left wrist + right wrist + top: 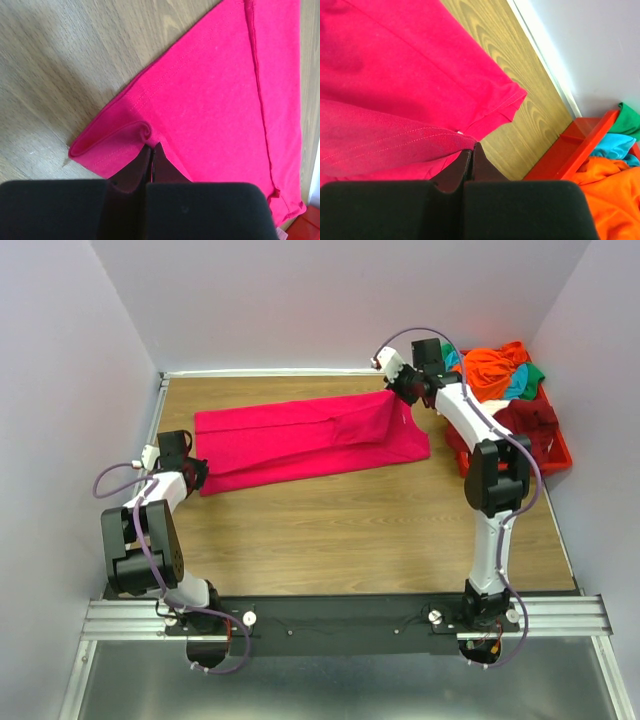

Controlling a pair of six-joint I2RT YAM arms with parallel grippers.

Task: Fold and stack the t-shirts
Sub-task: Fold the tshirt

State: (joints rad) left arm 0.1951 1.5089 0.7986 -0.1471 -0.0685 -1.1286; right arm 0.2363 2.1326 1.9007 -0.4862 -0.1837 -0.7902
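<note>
A magenta t-shirt (310, 440) lies stretched across the far half of the table, folded lengthwise. My left gripper (193, 472) is shut on its lower left corner; in the left wrist view the black fingers (152, 157) pinch a rolled hem of the shirt (215, 95). My right gripper (402, 390) is shut on the shirt's upper right edge, lifting it slightly; in the right wrist view the fingers (471, 155) clamp the cloth (395, 90). Orange (495, 365), teal, green and dark maroon (525, 418) shirts lie heaped in the bin.
A red plastic bin (555, 455) stands at the far right of the table; it also shows in the right wrist view (570, 147). Grey walls enclose the table on three sides. Bare wood (350, 530) lies between the shirt and the arm bases.
</note>
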